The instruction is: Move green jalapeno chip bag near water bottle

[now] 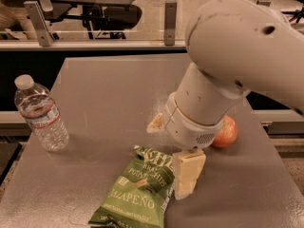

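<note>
**Inspector:** Camera view, the only one. Count of items, please.

**Assistant:** One green jalapeno chip bag, one water bottle, one apple, all on one grey worktop. One pale robot arm with one tool.

**Inspector:** Position of the bag?

**Assistant:** It lies flat at the near edge of the worktop, about the middle of its width, with the word JALAPENO facing up. Its lower end runs out of the bottom of the view.

**Inspector:** And relative to the tool?

**Assistant:** The tool hangs below the arm's round wrist and points down at the worktop, just beside the bag's upper right edge. The bag lies to the left of the tool, not under it. Whether the two touch cannot be determined.

**Inspector:** State of the tool?

**Assistant:** Open. It shows as two pale fingers, spread apart, and nothing is seen held in it.

**Inspector:** The bottle?

**Assistant:** Upright near the left edge of the worktop, white cap on, well apart from both the bag and the tool.

**Inspector:** The apple?

**Assistant:** On the right side of the worktop, partly hidden behind the wrist, farther back than the tool.
</note>
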Available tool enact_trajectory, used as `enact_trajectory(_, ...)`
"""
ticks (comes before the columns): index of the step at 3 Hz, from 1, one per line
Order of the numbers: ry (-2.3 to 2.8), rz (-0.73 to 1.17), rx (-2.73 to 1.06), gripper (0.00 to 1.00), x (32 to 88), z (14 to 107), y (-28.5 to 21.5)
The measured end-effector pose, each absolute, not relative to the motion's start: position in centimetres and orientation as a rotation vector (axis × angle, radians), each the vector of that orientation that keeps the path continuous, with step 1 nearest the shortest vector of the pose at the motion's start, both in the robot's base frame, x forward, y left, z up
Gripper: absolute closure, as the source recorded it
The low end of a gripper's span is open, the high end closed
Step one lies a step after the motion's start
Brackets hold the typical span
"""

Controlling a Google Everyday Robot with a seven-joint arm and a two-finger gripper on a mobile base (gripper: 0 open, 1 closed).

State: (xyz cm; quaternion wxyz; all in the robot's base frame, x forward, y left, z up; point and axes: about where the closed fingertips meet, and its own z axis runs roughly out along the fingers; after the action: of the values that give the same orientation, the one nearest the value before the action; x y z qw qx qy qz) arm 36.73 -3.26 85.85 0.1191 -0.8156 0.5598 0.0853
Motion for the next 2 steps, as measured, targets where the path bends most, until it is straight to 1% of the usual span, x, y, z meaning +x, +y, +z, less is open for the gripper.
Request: enact_trajectory(2,1.613,0.275,-2.421,0.65,36.71,85.66,-1.85)
